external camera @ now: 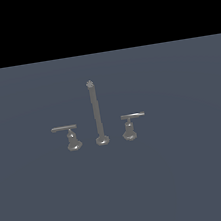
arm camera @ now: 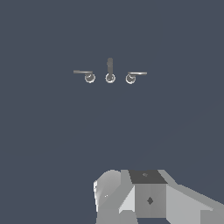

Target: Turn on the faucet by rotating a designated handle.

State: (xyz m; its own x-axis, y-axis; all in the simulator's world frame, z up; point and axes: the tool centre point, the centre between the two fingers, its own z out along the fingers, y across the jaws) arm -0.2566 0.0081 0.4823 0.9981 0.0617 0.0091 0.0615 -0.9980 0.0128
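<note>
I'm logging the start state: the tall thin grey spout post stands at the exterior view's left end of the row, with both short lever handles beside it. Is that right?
Not quite. In the exterior view the tall thin grey spout post stands in the middle, between the dark-barred lever handle and the bright-tipped lever handle.

Grey faucet standing mid-frame on the flat blue-grey ground.
A tall thin post rises upright at its centre, a short lever on a flared base either side. The handle, at centre-left, has a dark flat bar lying level, pointing toward the frame's left edge.
</note>
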